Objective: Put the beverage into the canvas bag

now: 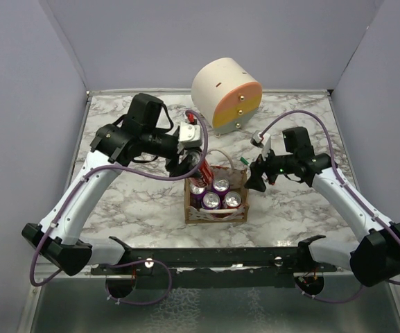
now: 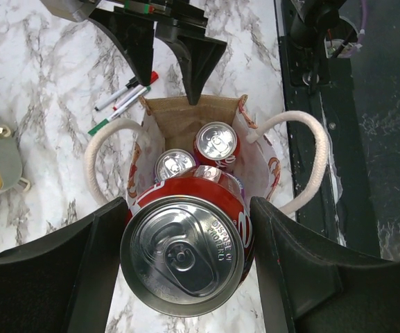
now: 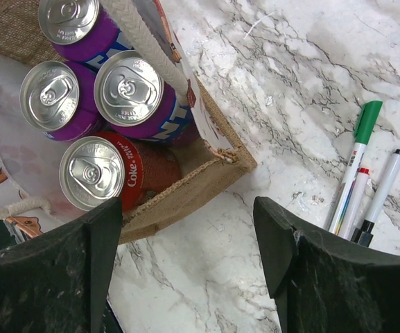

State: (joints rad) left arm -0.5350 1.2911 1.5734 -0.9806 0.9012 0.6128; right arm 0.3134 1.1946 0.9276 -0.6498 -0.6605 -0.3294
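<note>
Over the marble table (image 1: 116, 208), left gripper (image 1: 191, 164) clamps a red can (image 2: 186, 260) above the canvas bag (image 1: 214, 212); right gripper (image 3: 187, 216) gapes empty

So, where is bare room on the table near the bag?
Bare marble lies left of the bag, and between it and the black rail. The bag's right side is crowded: the right gripper and markers. The bag itself holds four cans.
</note>
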